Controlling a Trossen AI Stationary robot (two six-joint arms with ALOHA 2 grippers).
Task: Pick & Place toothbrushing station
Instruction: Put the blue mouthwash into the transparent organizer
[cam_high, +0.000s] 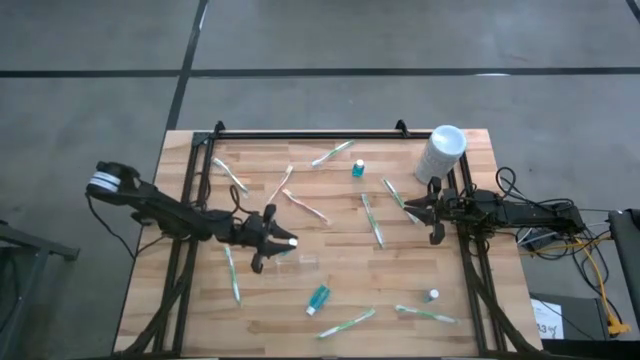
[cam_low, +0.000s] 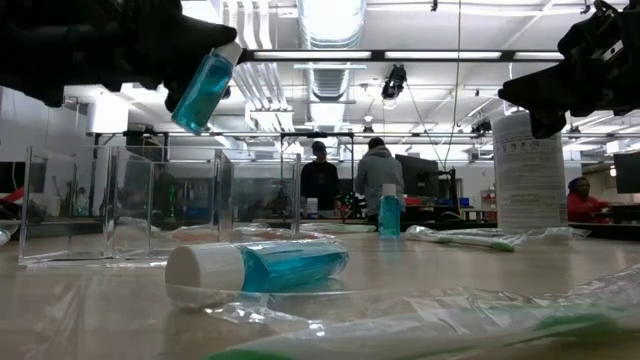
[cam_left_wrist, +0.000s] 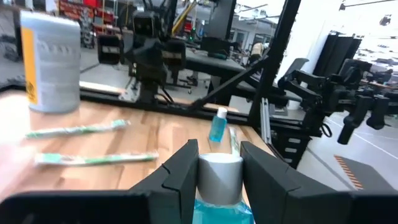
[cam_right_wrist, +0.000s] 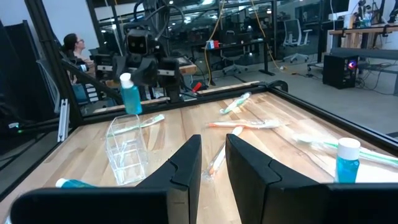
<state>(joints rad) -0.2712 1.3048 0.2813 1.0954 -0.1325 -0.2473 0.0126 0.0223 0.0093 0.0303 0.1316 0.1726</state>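
left gripper (cam_high: 281, 243) has its fingers clamped on a blue mouthwash bottle (cam_left_wrist: 219, 193) above the table (cam_high: 330, 290), right gripper (cam_high: 432, 214) hovers empty, fingers slightly apart.

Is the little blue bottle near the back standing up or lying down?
Standing up. The blue bottle sits upright on the table, white cap on top, in the right wrist view too.

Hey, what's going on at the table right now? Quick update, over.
Left gripper shut on blue bottle, held above the table. Right gripper waits empty at the right edge, fingers slightly apart. Clear organizer below; wrapped toothbrushes scattered about.
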